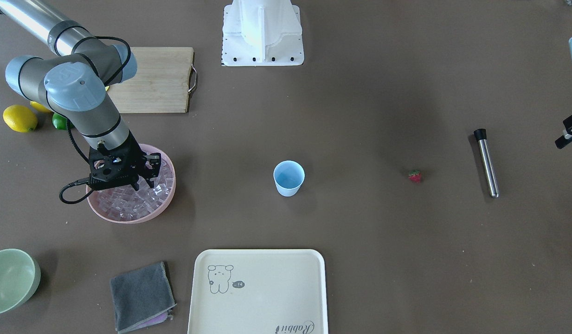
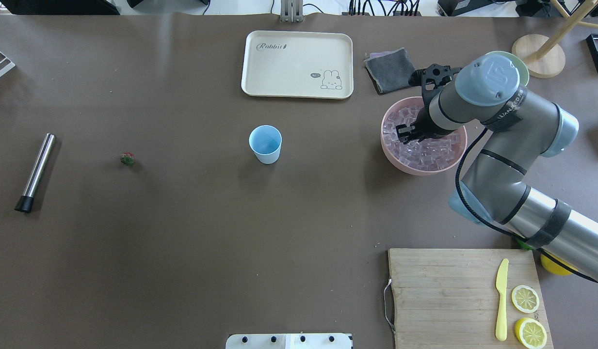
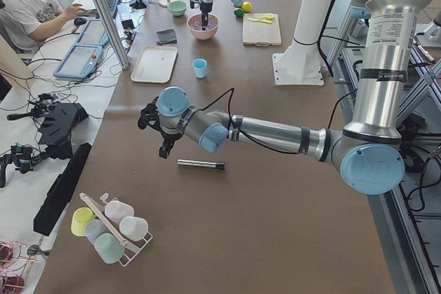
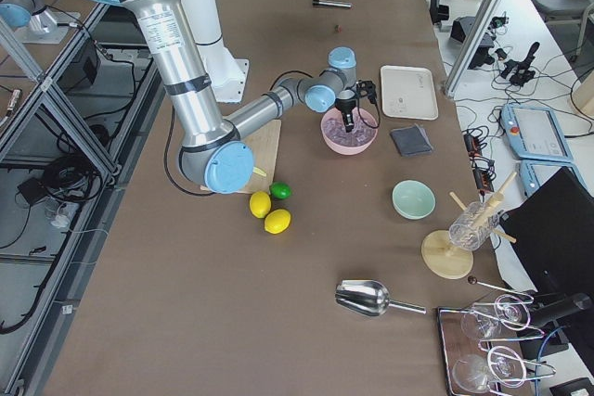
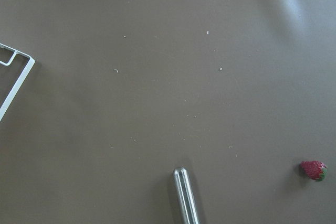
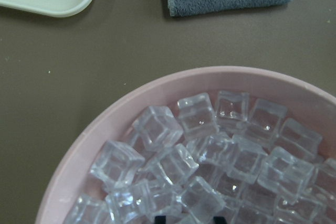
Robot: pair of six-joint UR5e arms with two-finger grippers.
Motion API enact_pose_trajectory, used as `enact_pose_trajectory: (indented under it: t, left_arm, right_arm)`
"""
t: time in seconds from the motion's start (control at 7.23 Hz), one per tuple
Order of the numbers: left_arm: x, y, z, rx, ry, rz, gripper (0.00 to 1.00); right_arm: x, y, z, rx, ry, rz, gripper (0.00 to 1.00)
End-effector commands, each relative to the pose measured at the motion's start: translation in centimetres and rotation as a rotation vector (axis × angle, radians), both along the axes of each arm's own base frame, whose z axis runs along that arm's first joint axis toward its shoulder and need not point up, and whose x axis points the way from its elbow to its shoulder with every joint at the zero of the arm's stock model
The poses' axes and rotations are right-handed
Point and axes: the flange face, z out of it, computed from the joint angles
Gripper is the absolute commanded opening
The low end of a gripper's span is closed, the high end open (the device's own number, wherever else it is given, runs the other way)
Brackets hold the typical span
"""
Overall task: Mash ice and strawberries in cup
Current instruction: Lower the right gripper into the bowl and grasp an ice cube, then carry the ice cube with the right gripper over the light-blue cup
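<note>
Overhead view. Cup (image 2: 265, 144) upright at mid-bench (image 2: 182, 232). Strawberry (image 2: 127, 159) lies well to its left on the bare surface, between the cup and a steel rod (image 2: 35, 172) at the far left. Ice (image 2: 425, 152) heaped in pink bowl (image 2: 391, 155), right of the cup and apart from it. Right gripper (image 2: 404, 135) down in the bowl; fingers (image 6: 160, 220) apart, tips among the cubes, one cube between them. Left gripper (image 3: 164, 146) hangs over the bench near the rod; cannot tell whether its fingers are apart or together.
</note>
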Motion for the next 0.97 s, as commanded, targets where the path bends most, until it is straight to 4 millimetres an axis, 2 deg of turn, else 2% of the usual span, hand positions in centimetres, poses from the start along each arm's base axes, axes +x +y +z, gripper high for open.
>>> enact_pose_trajectory:
  t: [0.0, 0.14, 0.28, 0.41, 0.55, 0.83]
  left_arm:
    - [0.0, -0.1, -0.2, 0.004, 0.001, -0.001, 0.97]
    - [0.1, -0.1, -0.1, 0.000, 0.001, 0.001, 0.97]
    - [0.4, -0.1, -0.1, 0.000, 0.001, 0.007, 0.97]
    - [0.4, -0.1, -0.2, 0.003, 0.001, 0.007, 0.97]
    - [0.5, -0.1, -0.2, 0.003, 0.001, 0.008, 0.97]
    - [0.7, -0.2, -0.1, 0.004, 0.000, 0.013, 0.97]
  right_arm:
    - [0.9, -0.4, -0.4, 0.000, -0.007, 0.009, 0.13]
    - [1.7, -1.2, -0.9, 0.003, -0.012, 0.024, 0.00]
    - [3.1, -2.0, -3.2, 0.001, -0.044, 0.030, 0.00]
    - [4.3, -2.9, -6.5, -0.014, -0.065, 0.032, 0.00]
    - [4.2, -3.6, -10.8, -0.021, -0.067, 0.040, 0.00]
    - [2.6, -4.0, -19.8, -0.094, -0.128, 0.118, 0.00]
